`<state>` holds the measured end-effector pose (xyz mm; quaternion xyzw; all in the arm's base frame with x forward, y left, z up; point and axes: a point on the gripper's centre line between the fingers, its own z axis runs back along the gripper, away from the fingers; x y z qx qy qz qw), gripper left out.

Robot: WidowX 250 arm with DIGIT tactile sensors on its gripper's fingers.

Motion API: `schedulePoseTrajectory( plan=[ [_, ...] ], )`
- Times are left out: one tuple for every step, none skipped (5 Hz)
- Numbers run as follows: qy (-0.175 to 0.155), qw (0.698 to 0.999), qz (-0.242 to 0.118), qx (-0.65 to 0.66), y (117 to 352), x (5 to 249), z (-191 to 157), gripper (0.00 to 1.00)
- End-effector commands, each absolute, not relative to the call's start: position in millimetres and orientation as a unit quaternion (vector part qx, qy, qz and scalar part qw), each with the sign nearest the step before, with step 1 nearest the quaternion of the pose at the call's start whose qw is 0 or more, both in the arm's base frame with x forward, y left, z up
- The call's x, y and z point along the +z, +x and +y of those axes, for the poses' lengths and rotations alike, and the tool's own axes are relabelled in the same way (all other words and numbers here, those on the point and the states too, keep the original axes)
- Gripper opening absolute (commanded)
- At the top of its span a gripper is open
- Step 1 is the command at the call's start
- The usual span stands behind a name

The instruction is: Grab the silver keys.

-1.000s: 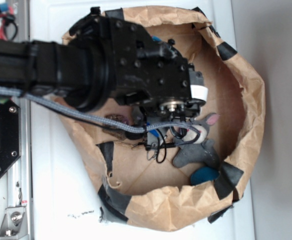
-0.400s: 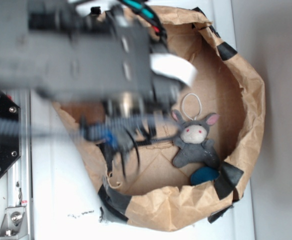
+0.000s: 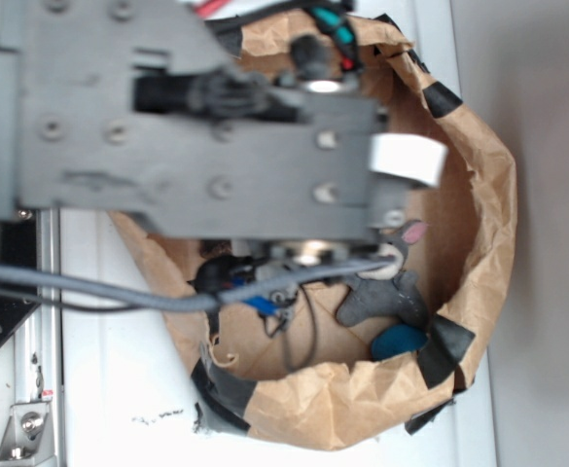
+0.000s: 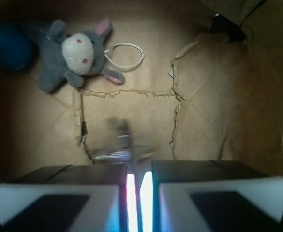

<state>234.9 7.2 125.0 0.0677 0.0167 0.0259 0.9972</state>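
Observation:
In the wrist view the silver keys (image 4: 122, 145) show as a blurred shiny bunch hanging just beyond my fingertips, above the brown paper floor. My gripper (image 4: 139, 166) is shut on them, with a thin part of the bunch pinched in the narrow slit between the two pads. In the exterior view the arm and gripper body (image 3: 216, 136) fill the upper left, close to the camera, and hide the keys.
A grey plush bunny (image 4: 73, 50) with a white loop (image 4: 126, 53) lies in the bag's lower right, next to a blue object (image 4: 6, 46). Crumpled brown paper bag walls (image 3: 488, 195) with black tape patches ring the whole area. The bunny (image 3: 386, 292) is partly under the arm.
The arm has risen out of the bag toward the exterior camera and looms larger. It has shifted right and covers the bunny's head again.

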Motion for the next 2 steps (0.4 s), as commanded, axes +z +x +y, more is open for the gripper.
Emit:
schedulePoseTrajectory(
  plan=[
    [0.054,0.996,-0.03,0.057,247.0,129.4,18.2,0.0],
    [0.047,0.997,-0.025,0.06,247.8,121.6,18.1,0.0]
  ],
)
